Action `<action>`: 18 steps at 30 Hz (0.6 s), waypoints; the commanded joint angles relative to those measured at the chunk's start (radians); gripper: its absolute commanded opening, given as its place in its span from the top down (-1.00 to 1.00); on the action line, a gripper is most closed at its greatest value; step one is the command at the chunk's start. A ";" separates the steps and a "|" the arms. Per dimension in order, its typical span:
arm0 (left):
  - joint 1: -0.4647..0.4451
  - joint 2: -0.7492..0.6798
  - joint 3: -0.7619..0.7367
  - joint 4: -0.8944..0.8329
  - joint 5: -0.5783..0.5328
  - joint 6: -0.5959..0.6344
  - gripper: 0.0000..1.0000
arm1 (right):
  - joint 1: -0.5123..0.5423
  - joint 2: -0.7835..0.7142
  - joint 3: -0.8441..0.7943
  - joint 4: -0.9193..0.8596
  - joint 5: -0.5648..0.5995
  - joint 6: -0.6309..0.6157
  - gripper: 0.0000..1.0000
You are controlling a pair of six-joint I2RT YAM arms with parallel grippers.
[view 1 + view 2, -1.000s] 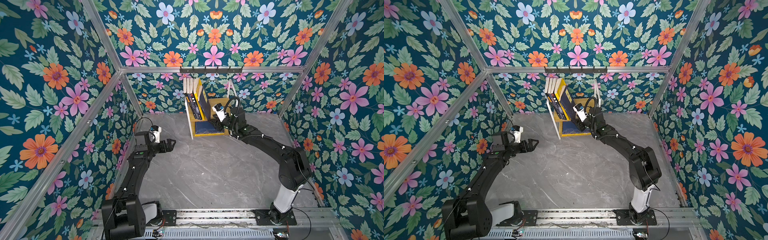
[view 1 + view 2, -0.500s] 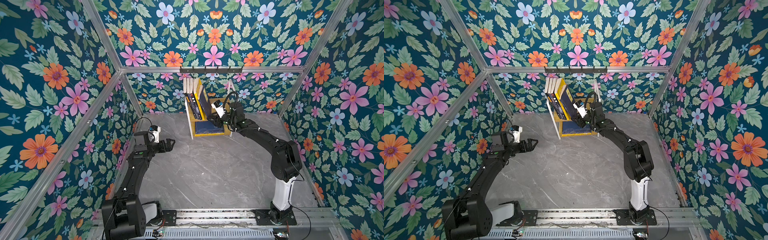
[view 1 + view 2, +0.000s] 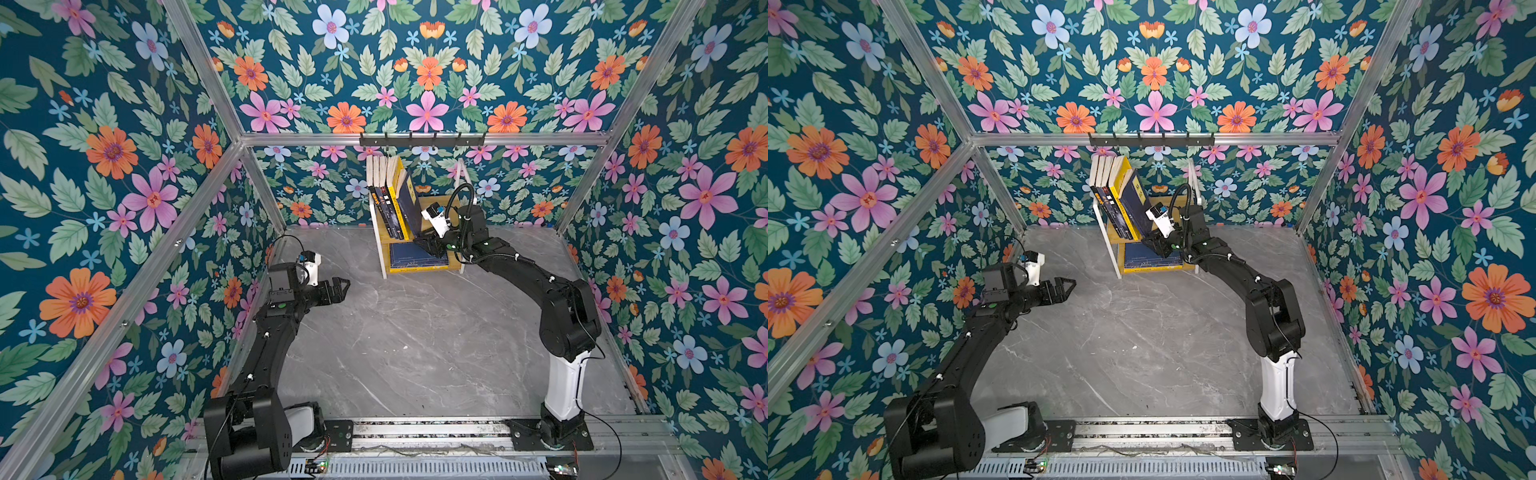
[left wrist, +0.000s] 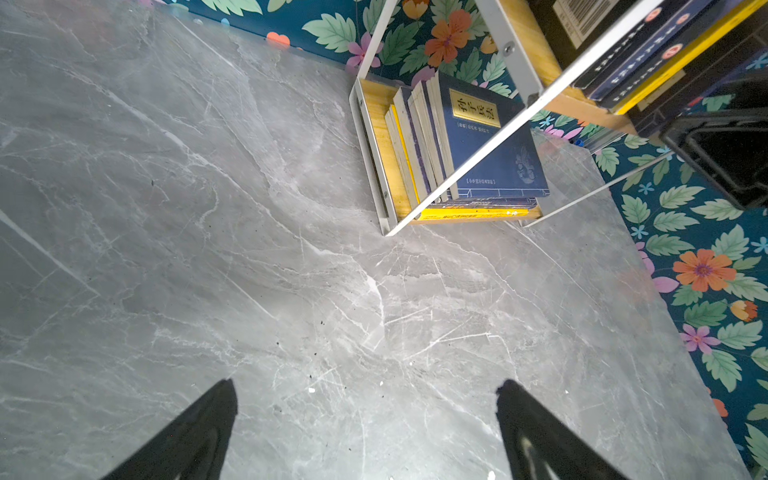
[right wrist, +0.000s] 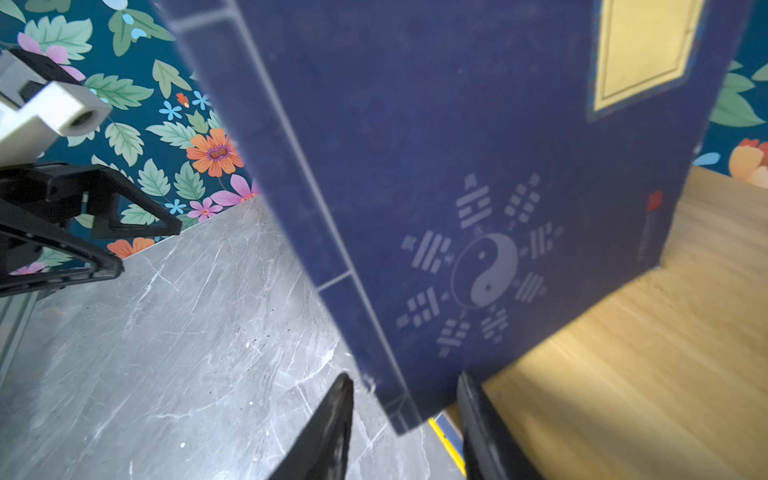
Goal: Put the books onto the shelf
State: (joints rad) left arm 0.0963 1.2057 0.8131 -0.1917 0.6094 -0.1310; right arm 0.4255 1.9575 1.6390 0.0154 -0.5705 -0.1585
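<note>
The shelf [image 3: 377, 232] [image 3: 1109, 243] stands at the back of the grey table. Several books [image 3: 383, 183] stand on its upper board, and a navy book [image 3: 409, 208] [image 5: 457, 166] leans against them. More books [image 3: 417, 257] [image 4: 490, 149] lie stacked on the lower board. My right gripper [image 3: 428, 244] [image 5: 404, 376] is partly open at the upper board's front edge, its fingers either side of the navy book's lower corner, with a small gap at one finger. My left gripper [image 3: 343, 286] [image 4: 365, 384] hangs wide open and empty over the table's left side.
A black hook rail [image 3: 422, 139] runs along the back bar just above the shelf. Floral walls [image 3: 124, 187] close in the left, back and right. A metal base rail [image 3: 415, 428] crosses the front edge. The wooden upper board [image 5: 644, 353] beside the navy book is bare.
My right gripper has narrowed a little at the navy book's lower corner, and the right arm's elbow has shifted. The navy book leans about as before. The left arm has not moved.
</note>
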 commanded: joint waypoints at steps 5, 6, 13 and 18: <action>0.002 -0.001 0.010 0.010 0.014 -0.007 -0.99 | -0.001 -0.116 -0.095 0.044 0.097 0.120 0.32; 0.002 0.000 0.008 0.011 0.011 -0.006 -0.99 | 0.000 -0.122 -0.102 0.046 0.133 0.142 0.43; 0.002 0.003 0.013 0.018 0.020 -0.025 -0.99 | 0.079 -0.022 0.014 -0.049 0.525 0.221 0.73; -0.001 -0.008 0.013 0.012 0.024 -0.029 -0.99 | 0.101 0.065 0.099 -0.089 0.635 0.288 0.92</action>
State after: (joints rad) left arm 0.0967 1.2053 0.8185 -0.1902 0.6201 -0.1555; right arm 0.5209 2.0014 1.7092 -0.0303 -0.0593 0.0624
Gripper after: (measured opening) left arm 0.996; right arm 0.051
